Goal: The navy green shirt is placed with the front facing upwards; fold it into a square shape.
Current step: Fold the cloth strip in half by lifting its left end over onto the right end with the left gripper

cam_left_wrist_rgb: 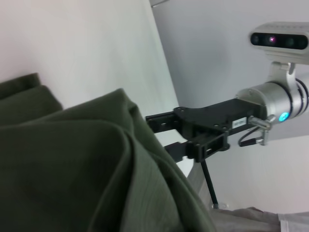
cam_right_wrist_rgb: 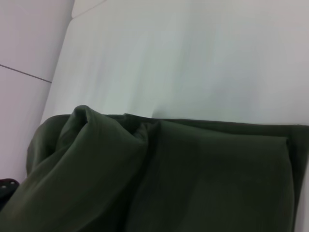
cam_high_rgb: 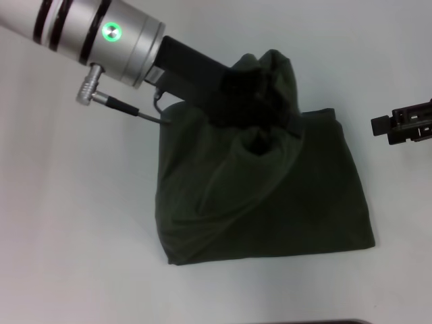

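The white counter (cam_high_rgb: 67,236) spreads across the whole scene. On it, a little right of the middle, lies the navy green shirt (cam_high_rgb: 283,209), folded into a thick, roughly rectangular bundle with its plain green side showing. Its near edge and right edge lie fairly straight, while the middle of its far edge is pulled up off the counter into a bunched, wrinkled peak.

The left arm reaches in from the far left, its silver wrist with a green light high above the counter. The left claw (cam_high_rgb: 253,91) is buried in that raised peak, closed on the cloth and holding it lifted.

The right claw (cam_high_rgb: 379,125) hangs at the right edge of the scene, just beside the shirt's far-right corner and clear of it, its two black fingers (cam_left_wrist_rgb: 161,122) spread apart with nothing between them.
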`<state>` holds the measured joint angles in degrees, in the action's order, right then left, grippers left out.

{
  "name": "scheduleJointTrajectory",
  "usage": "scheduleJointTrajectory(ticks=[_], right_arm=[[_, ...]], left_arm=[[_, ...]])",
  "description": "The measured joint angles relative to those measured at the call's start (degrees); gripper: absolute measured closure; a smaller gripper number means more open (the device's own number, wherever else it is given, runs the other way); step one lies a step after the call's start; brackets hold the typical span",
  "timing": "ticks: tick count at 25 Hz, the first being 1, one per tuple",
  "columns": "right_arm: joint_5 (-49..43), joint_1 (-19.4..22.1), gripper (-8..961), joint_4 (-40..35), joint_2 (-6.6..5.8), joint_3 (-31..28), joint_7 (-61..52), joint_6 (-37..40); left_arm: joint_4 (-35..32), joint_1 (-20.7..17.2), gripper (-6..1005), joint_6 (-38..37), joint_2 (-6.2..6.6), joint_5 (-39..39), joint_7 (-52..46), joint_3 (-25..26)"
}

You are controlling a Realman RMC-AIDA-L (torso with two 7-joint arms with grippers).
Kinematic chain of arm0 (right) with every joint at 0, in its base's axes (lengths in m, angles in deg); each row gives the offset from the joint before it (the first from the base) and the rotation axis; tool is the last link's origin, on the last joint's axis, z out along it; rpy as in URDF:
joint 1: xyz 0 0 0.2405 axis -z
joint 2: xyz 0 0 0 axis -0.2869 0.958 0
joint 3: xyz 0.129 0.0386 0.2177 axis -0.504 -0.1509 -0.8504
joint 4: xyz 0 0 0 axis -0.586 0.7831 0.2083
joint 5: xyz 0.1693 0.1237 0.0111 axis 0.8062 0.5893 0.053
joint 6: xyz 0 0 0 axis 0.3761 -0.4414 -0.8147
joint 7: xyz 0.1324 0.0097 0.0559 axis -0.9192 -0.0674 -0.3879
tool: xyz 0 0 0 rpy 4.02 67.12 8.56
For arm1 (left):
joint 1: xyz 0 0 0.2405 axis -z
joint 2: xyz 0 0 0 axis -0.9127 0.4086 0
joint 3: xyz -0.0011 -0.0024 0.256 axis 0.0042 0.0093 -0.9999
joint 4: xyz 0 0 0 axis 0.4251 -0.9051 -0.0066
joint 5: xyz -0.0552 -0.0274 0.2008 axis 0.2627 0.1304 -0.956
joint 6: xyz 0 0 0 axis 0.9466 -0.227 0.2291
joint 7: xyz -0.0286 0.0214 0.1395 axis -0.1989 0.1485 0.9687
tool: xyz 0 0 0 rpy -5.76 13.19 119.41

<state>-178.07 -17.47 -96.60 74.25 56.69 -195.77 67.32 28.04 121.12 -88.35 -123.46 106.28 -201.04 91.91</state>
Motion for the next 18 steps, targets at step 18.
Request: scheduleJointTrajectory(ticks=[18], right_arm=[[0.00,-0.30,161,0.18,0.09,0.71,0.11,-0.78]], left_arm=[[-1.23,5.06,928,11.95,0.24,0.40,-0.06,-19.12]])
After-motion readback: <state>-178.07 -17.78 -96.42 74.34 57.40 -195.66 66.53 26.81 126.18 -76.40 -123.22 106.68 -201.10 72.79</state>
